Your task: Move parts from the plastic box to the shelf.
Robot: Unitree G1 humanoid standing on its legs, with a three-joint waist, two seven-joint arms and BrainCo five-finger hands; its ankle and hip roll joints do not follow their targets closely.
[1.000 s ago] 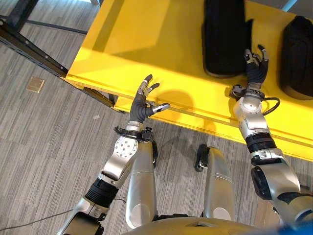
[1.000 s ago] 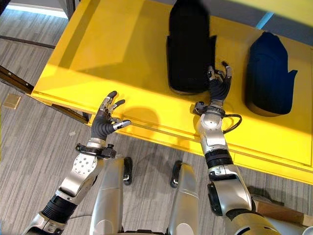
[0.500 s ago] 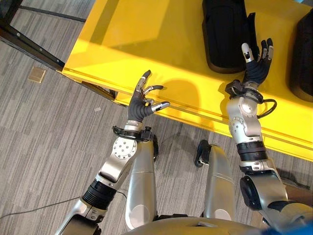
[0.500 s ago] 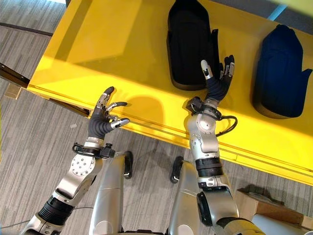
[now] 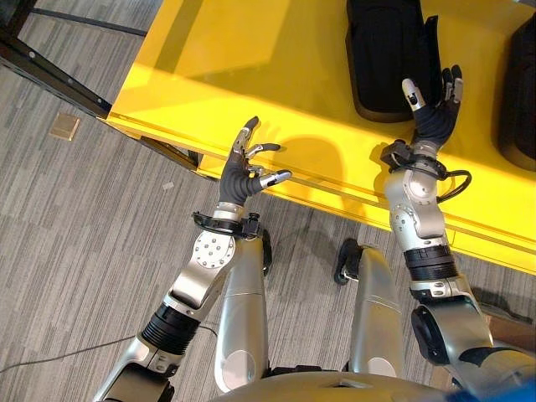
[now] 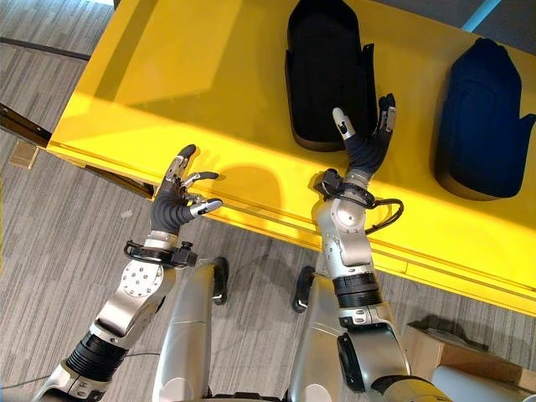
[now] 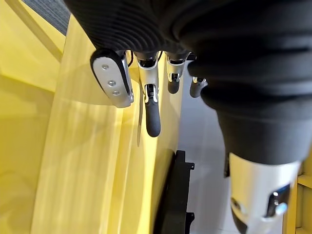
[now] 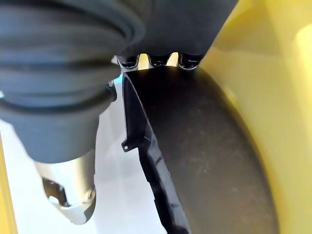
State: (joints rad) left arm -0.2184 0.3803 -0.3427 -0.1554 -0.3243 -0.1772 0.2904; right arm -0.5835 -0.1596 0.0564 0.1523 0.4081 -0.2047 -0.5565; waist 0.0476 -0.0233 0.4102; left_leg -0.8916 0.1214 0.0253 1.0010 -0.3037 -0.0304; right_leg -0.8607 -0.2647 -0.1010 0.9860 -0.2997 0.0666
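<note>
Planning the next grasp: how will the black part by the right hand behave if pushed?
The black part looks like a rigid moulded shell, probably light. Lying flat on the yellow shelf, it should slide rather than roll. Its thin side flange may flex.

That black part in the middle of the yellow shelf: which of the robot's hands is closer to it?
The right hand, open beside the black part's near right corner. The left hand hovers open at the yellow shelf's front edge, well apart.
</note>
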